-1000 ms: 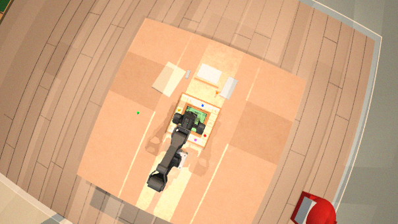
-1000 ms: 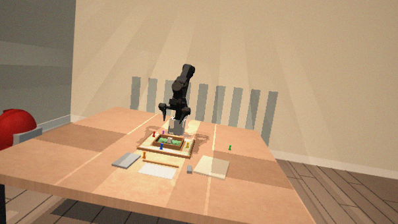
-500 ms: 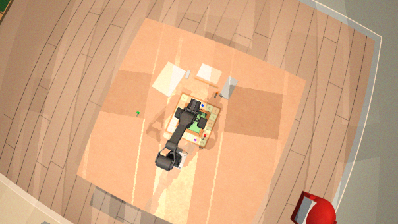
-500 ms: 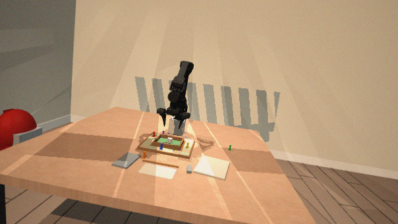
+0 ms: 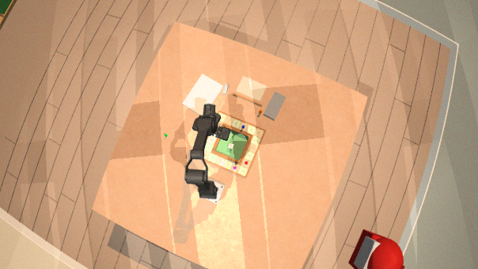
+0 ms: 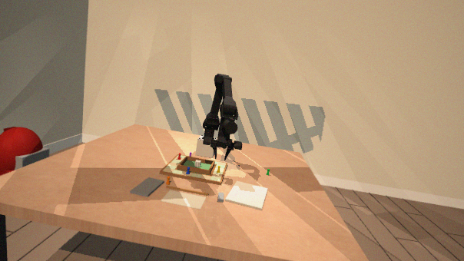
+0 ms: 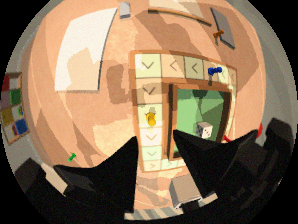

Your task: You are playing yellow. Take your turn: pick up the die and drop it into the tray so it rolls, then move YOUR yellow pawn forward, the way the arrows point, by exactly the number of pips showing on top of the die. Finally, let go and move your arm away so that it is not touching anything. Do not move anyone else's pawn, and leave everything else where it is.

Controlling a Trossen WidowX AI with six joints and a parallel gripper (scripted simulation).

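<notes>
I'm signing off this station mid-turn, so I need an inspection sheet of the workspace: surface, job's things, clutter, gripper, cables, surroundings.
Surface: wooden table, streaked with light and shadow.
Job's things: game board with a green-floored tray; die lies in the tray; yellow pawn stands on the board's edge track; blue pawn, red pawn and purple pawn also on the board.
Clutter: grey slab, white sheet, small grey block, thin rod, orange pawn, green pawn off the board.
Gripper: gripper open, holding nothing, above the board near the yellow pawn.
Cables: nothing seen.
Surroundings: plank floor, plain walls, red chair.
</notes>
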